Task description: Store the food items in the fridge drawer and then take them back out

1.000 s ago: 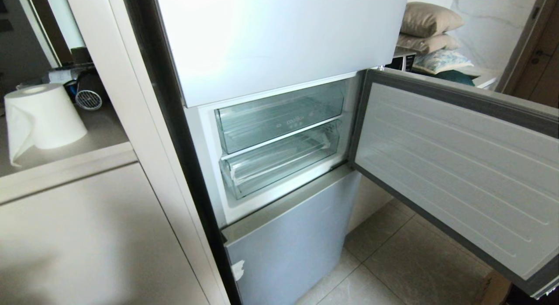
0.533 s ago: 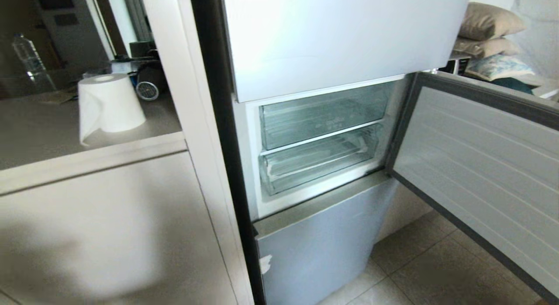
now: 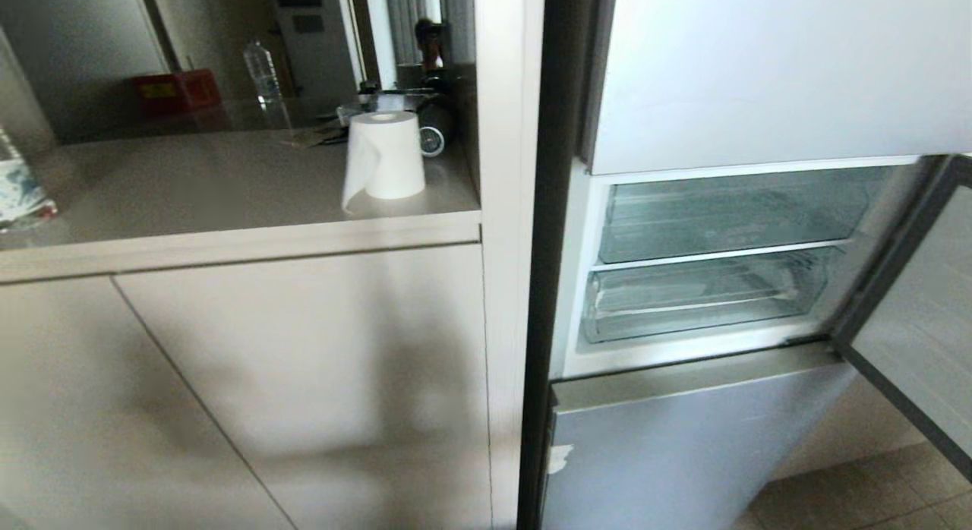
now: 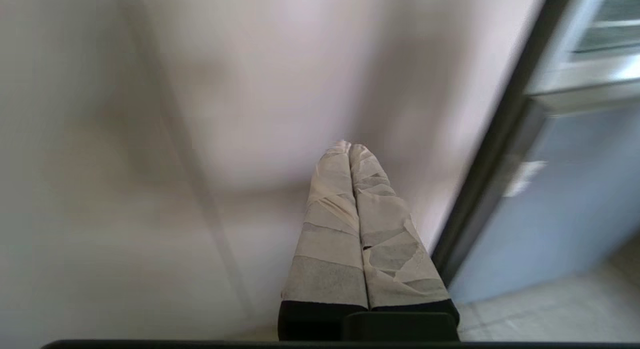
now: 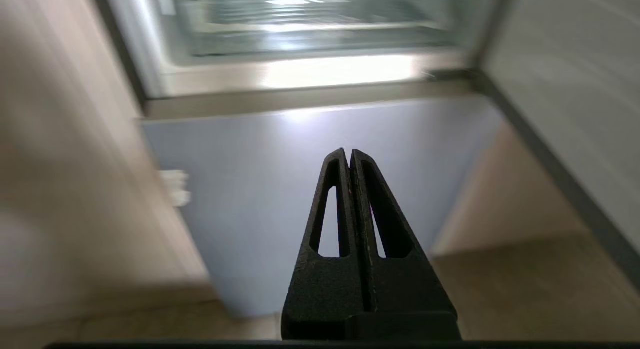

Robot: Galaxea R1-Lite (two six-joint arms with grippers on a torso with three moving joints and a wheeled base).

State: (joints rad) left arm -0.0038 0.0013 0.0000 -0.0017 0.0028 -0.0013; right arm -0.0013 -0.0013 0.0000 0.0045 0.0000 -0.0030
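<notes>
Facing the fridge drawer (image 5: 320, 24), which runs crosswise above the silver-blue door panel (image 5: 310, 189), the right tool (image 5: 348, 154) sits nearer, pinched empty; left tool (image 4: 349, 148) likewise; no food visible.

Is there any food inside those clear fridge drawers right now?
No, both clear drawers, the upper bin and the fridge drawer beneath it, show only bare ribbed plastic.

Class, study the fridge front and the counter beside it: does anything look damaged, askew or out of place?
One flaw: a small white chipped or peeled patch on the left edge of the lower silver-blue door panel. The paper roll on the counter has a loose sheet hanging. Nothing spilled.
</notes>
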